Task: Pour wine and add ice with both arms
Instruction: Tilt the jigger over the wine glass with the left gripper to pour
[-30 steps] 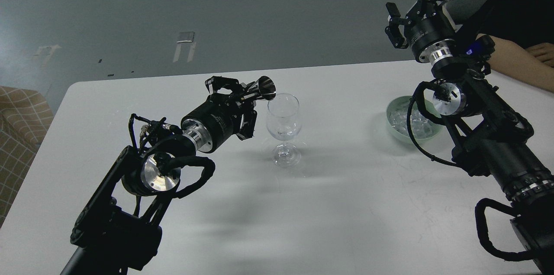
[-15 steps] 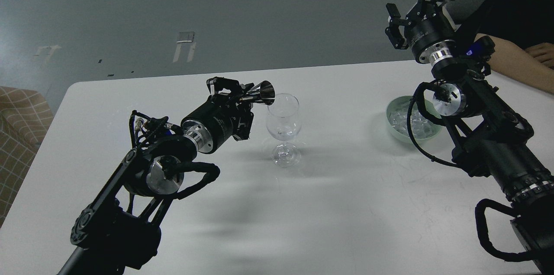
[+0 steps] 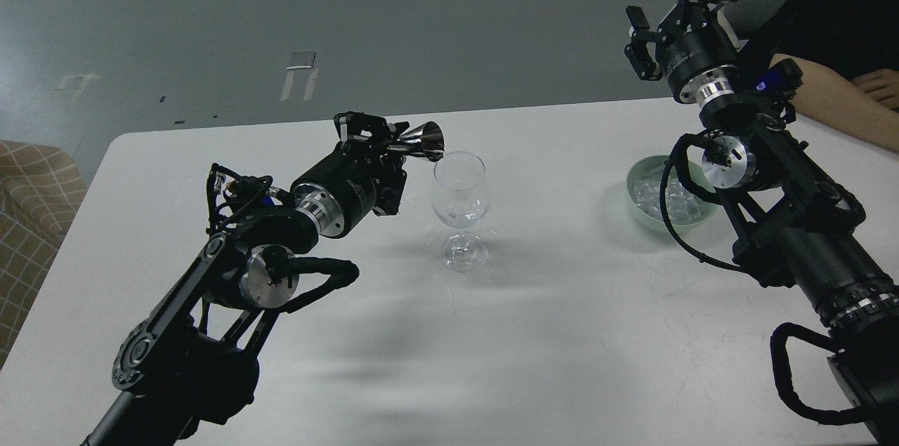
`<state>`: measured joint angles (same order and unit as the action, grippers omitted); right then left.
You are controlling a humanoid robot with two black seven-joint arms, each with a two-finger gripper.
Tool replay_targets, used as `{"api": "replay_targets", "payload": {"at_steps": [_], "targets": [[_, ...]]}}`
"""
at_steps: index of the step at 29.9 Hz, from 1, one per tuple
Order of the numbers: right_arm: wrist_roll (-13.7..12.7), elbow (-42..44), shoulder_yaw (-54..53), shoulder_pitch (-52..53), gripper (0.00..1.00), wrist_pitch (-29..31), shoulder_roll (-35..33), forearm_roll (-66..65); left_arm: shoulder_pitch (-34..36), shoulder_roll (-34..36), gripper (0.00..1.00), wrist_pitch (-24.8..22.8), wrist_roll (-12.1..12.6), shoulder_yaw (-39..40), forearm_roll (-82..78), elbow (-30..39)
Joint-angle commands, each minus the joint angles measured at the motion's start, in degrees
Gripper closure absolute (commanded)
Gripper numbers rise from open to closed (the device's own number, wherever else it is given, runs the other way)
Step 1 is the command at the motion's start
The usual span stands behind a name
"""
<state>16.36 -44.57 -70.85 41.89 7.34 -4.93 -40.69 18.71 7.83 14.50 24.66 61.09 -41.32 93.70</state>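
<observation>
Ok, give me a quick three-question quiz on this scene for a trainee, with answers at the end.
1. True or false: the left claw holds a metal jigger tipped on its side beside the rim of the wine glass.
2. Where does the ice lie? A) in the glass B) in the green bowl C) loose on the table
3. Fill in: the right claw is raised, open and ____.

Key: 1 true; 2 B; 3 empty.
</observation>
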Motion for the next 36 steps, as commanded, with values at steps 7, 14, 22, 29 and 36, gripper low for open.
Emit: {"api": "replay_targets", "payload": {"at_steps": [7,14,22,29,36], "targets": [[0.0,0.0,0.0,0.0,0.00,-0.1,0.0,0.0,0.2,2.5,1.00,0.0,0.0,-2.6,-3.8,2.3],[0.0,0.0,0.0,0.0,0.00,-0.1,0.1,0.0,0.4,3.2,1.00,0.0,0.0,-2.6,-7.0,2.3],[0.0,0.0,0.0,0.0,0.00,-0.2,0.1,0.0,1.7,3.6,1.00,0.0,0.6,-4.8,-13.1,2.9],[0.0,0.0,-0.1,0.0,0.00,-0.2,0.2,0.0,3.0,3.5,1.00,0.0,1.8,-5.9,-16.2,3.2],[0.0,0.0,0.0,0.0,0.00,-0.2,0.2,0.0,4.0,3.5,1.00,0.1,3.3,-7.0,-22.3,3.1]]}}
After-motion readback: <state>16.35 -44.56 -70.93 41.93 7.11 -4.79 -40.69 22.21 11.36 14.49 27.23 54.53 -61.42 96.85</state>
